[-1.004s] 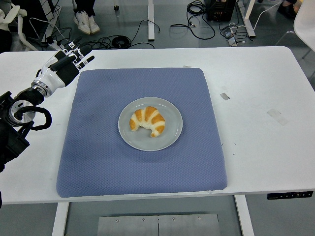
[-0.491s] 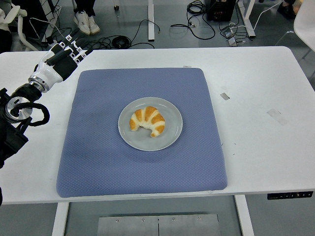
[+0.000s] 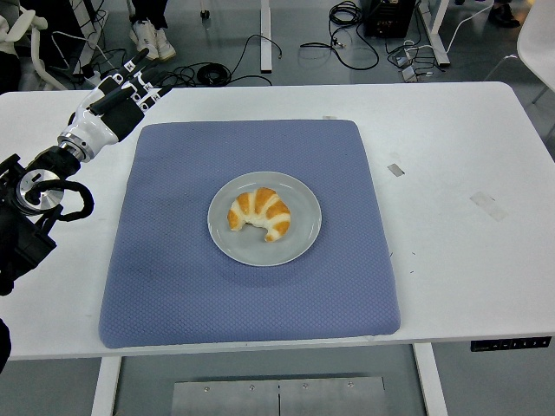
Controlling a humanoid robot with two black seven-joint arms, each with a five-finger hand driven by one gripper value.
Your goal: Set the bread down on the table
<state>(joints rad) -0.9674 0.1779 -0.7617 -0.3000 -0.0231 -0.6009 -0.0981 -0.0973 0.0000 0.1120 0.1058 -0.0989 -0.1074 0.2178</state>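
Bread (image 3: 259,213), a curved golden croissant with pale stripes, sits on a round grey plate (image 3: 300,237) in the middle of a quilted blue mat (image 3: 173,277), well apart from the left hand (image 3: 113,111), whose fingers (image 3: 139,62) are spread, empty, over the white table (image 3: 460,173).

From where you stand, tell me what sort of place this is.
Most likely a robotics lab or test workspace, not a kitchen. A white table holds a staged setup: a croissant on a grey plate on a blue mat. Loose cables lie on the floor behind.
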